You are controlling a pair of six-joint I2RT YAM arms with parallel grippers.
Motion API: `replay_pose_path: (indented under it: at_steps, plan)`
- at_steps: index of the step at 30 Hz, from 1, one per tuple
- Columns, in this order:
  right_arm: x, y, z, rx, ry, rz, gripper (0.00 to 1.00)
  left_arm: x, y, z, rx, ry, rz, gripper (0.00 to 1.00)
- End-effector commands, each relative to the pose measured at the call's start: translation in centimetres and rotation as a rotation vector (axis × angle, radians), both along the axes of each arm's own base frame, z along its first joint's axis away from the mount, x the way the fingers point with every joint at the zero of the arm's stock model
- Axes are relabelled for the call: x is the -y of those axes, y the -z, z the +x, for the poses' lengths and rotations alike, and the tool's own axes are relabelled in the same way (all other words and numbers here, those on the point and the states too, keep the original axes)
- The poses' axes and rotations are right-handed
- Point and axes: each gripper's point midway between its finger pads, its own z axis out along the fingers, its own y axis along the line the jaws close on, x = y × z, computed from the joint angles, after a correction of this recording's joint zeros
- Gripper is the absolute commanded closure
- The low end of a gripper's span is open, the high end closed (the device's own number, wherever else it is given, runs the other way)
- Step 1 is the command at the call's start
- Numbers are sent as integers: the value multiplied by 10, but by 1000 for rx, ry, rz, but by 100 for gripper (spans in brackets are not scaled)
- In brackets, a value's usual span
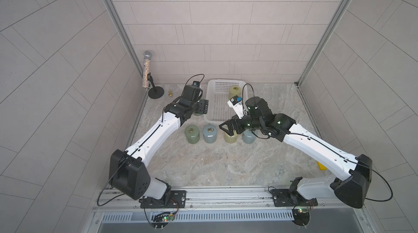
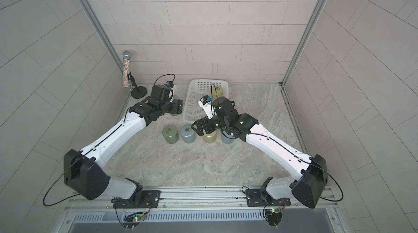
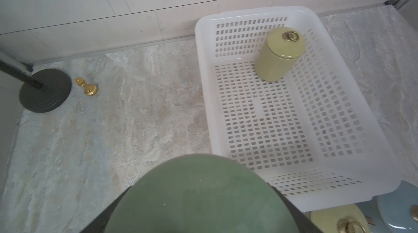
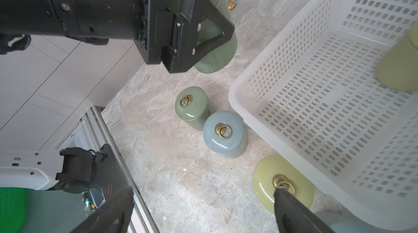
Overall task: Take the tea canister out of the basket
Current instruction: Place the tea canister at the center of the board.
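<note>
The white basket (image 1: 226,80) (image 3: 203,85) stands at the back of the table. One yellow-green tea canister (image 1: 235,91) (image 2: 218,91) (image 3: 278,55) stands upright in its far right corner. Just left of the basket, outside it, my left gripper (image 1: 201,107) (image 4: 203,24) is shut on a green canister (image 3: 203,193) (image 4: 212,39), its fingers on either side of the body. My right gripper (image 1: 228,128) (image 4: 202,193) stands open by the basket's near edge, above a yellow-green canister (image 4: 267,182) on the table.
A green (image 1: 192,133), a blue-grey (image 1: 210,133), a yellow-green (image 1: 230,140) and another blue-grey canister (image 1: 248,138) stand in a row before the basket. A microphone on a stand (image 1: 147,69) and a gold pawn (image 1: 170,93) sit back left. Walls enclose three sides.
</note>
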Motion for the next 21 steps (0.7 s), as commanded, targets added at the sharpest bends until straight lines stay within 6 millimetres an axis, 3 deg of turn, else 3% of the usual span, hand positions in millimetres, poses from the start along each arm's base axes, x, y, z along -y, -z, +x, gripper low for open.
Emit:
replay_pose_path:
  at_steps: [1, 4, 15, 21]
  plan:
    - [-14, -10, -6, 30, -48, 8, 0, -25, -34, -4, 116, -85, -10, 20]
    - [-22, -9, -10, 31, -67, 4, 0, -47, -30, -17, 113, -135, 11, 19]
    - [-50, -5, -21, 20, -136, -1, 0, -134, 28, -45, 39, -393, 5, 19]
    - [-51, -4, -19, 22, -133, -8, 0, -156, 39, -49, 20, -523, 1, 19]
